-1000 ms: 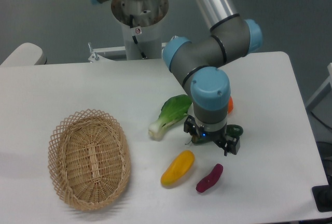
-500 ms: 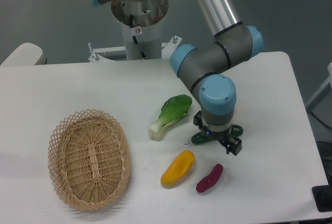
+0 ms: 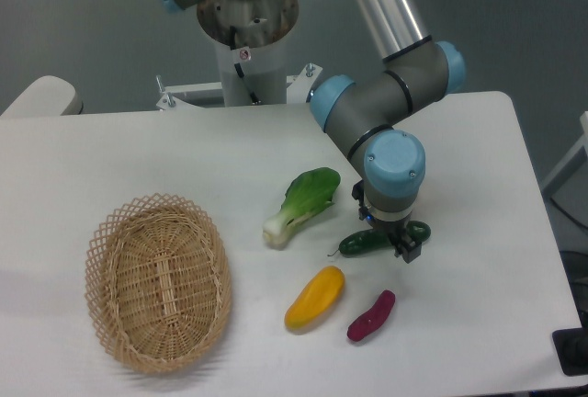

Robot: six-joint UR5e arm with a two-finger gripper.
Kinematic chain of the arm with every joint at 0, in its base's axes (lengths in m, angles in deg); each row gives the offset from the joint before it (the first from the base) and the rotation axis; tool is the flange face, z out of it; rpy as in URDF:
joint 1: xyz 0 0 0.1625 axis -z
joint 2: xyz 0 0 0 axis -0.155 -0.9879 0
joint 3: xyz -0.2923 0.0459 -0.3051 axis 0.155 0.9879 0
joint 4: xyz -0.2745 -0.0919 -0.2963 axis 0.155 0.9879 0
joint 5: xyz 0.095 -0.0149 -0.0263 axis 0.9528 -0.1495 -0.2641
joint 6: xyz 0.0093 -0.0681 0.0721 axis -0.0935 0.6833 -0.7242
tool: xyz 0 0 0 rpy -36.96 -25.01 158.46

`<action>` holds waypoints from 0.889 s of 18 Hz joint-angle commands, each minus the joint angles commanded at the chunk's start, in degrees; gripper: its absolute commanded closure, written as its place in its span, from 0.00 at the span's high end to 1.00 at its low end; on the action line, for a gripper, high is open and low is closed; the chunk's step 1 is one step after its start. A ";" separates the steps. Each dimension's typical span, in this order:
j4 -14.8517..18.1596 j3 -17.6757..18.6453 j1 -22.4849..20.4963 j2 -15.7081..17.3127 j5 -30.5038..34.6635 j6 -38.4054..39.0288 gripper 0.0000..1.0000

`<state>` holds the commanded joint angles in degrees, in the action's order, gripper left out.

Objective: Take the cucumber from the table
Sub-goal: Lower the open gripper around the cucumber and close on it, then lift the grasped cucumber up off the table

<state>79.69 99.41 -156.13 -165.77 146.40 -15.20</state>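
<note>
The cucumber (image 3: 367, 242) lies flat on the table (image 3: 478, 186), directly under the end effector (image 3: 390, 241), which straddles its right-hand part. Its long axis runs nearly left to right across the picture, tipped slightly upward toward the right: the dark green body sticks out to the left of the end effector, ending in a thin stem tip, and a rounded end shows just beyond it on the right. One finger is plain on the near side of the cucumber; the other shows on the far side, and the jaws are open, not clamped on it. The cucumber appears to rest on the table, not lifted. Judged from this, the coming move turns on the jaws closing across the short width of the cucumber, at right angles to that long axis, before any rise.

Up and to the left of the end effector lies the bok choy (image 3: 301, 204), near but apart from the cucumber. Below and to the left sits the yellow vegetable (image 3: 314, 298); almost straight below, the purple one (image 3: 371, 315). Both are clear of the cucumber. The basket (image 3: 158, 281) stands well away to the left.
</note>
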 joint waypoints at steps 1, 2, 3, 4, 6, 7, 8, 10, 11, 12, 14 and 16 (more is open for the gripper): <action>-0.79 0.70 -0.09 -0.35 0.00 -0.09 1.00; -1.59 1.23 -0.09 -0.62 0.00 0.00 1.00; -2.20 1.32 -0.09 -0.88 0.00 0.00 1.00; -2.30 1.24 -0.09 -1.23 0.00 0.00 1.00; -2.56 1.50 -0.09 -1.41 0.00 0.09 1.00; -2.82 1.50 -0.09 -1.41 0.00 0.00 0.99; -2.74 1.33 -0.35 -1.32 0.00 0.00 0.81; -2.65 0.62 -0.53 -1.32 0.00 -0.18 0.46; -2.65 0.45 -0.70 -1.23 -0.09 -0.18 0.37; -2.65 0.27 -0.70 -1.23 -0.09 -0.18 0.30; -2.56 0.18 -0.70 -1.15 0.00 -0.18 0.22; -2.47 0.01 -0.70 -1.06 0.00 -0.09 0.21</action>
<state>77.21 99.42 -156.84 -166.83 146.40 -15.29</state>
